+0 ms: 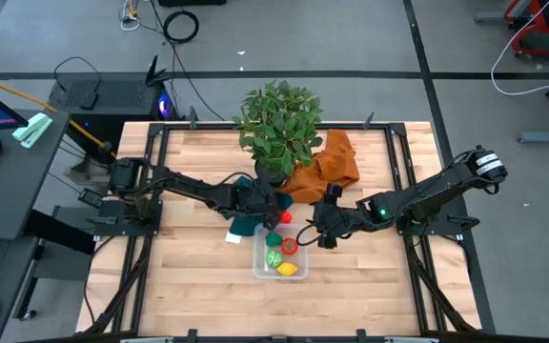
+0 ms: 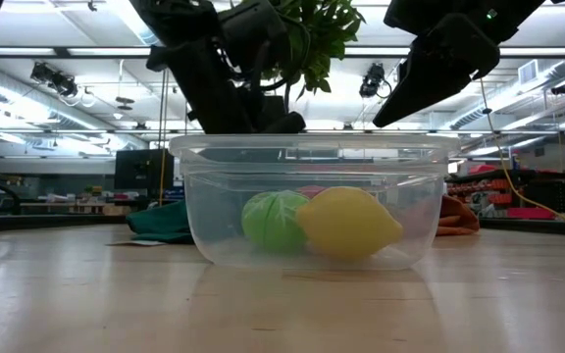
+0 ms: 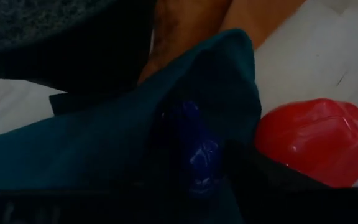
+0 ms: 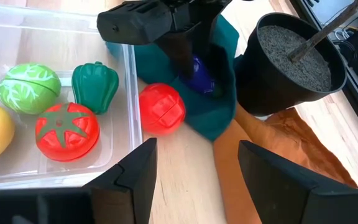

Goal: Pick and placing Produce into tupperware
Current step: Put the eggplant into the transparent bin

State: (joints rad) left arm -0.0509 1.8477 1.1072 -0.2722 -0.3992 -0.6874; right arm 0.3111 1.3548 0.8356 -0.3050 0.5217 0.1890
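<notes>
The clear tupperware (image 4: 129, 68) stands on the wooden table and holds a lemon (image 2: 346, 224), a green cabbage (image 4: 30, 87), a tomato (image 4: 67, 130) and a green pepper (image 4: 95, 84). A red piece (image 4: 161, 109) lies on the table just outside its wall. Beside it a small blue piece (image 3: 197, 152) rests on a teal cloth (image 4: 219, 106). My left gripper (image 4: 188, 59) is down at the blue piece, slanting from above. My right gripper (image 4: 197, 174) hovers open over the table near the red piece, with nothing between its fingers.
A potted plant (image 1: 279, 124) in a black pot (image 4: 291, 62) stands right behind the teal cloth. A crumpled orange cloth (image 1: 336, 162) lies to the pot's right. Bare wood spreads in front of and to both sides of the tupperware (image 1: 258, 252).
</notes>
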